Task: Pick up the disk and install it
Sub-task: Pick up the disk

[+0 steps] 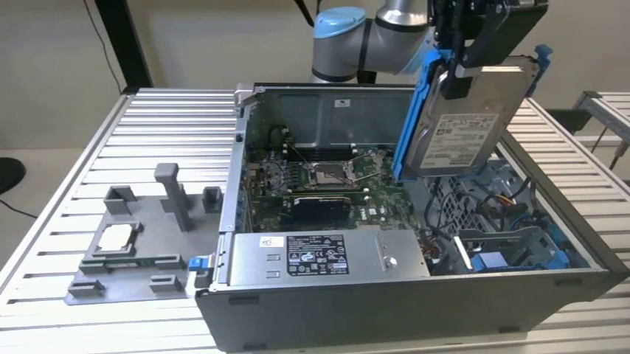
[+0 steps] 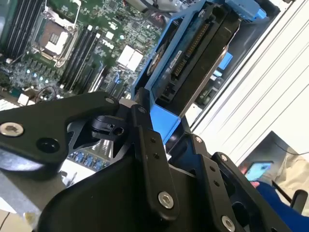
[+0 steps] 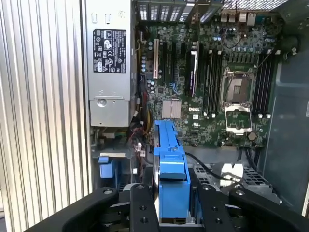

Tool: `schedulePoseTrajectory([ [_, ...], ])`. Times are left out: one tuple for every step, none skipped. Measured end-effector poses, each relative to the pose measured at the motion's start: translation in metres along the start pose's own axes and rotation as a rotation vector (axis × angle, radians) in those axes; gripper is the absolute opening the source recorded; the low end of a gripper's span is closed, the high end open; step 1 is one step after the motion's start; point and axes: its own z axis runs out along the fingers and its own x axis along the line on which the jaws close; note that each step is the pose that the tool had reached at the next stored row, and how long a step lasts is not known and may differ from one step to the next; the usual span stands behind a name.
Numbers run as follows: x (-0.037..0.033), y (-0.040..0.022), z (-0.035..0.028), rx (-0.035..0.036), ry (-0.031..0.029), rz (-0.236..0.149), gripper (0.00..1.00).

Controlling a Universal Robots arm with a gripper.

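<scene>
Your jaws are clamped on the disk (image 1: pixel 461 129) at its upper end, with nothing else in them. The disk hangs upright with its label toward the exterior camera and its blue frame down the edges. It is over the end of the open computer case (image 1: pixel 414 313) at the exterior view's right. You can't tell whether its lower end is below the case rim.

Under it are a grey drive cage (image 1: pixel 512 240) with blue clips and some loose cables (image 1: pixel 504 199). Toward the exterior view's left inside the case are the motherboard (image 1: pixel 295 173) with its open socket (image 1: pixel 325 174), and the grey power supply (image 1: pixel 325 254) along the near wall. Outside on the ribbed surface (image 1: pixel 167 122), a grey fixture (image 1: pixel 147 258) holds a small square chip (image 1: pixel 116 236), well apart from the disk.

The first wrist view looks along the disk's blue edge, held between black fingers (image 3: pixel 140 212), with the motherboard and power supply beyond. The second wrist view adds the disk's connector end and dark underside.
</scene>
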Motion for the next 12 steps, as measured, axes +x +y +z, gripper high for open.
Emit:
schedulePoseTrajectory([
  [0.0008, -0.0012, 0.0003, 0.0000, -0.0001, 0.000, 0.00],
  [0.0014, -0.0026, 0.0006, 0.0000, -0.0001, 0.000, 0.00],
  [0.0021, -0.0040, 0.0008, 0.0000, 0.0000, 0.000, 0.00],
  [0.0028, -0.0053, 0.0012, 0.0000, -0.0001, 0.000, 0.00],
  [0.0035, -0.0067, 0.0014, 0.0000, -0.0001, 0.000, 0.00],
  [0.0042, -0.0081, 0.0017, 0.0000, -0.0001, 0.000, 0.00],
  [0.0048, -0.0094, 0.0019, 0.0000, -0.0001, 0.000, 0.00],
  [0.0054, -0.0106, 0.0021, 0.0000, 0.0000, 0.000, 0.00],
  [0.0060, -0.0117, 0.0023, 0.0000, 0.0000, 0.000, 0.00],
  [0.0063, -0.0126, 0.0024, 0.0000, -0.0001, 0.000, 0.00],
  [0.0064, -0.0131, 0.0024, 0.0000, -0.0001, 0.000, 0.00],
  [0.0064, -0.0131, 0.0024, 0.0000, -0.0001, 0.000, 0.00],
])
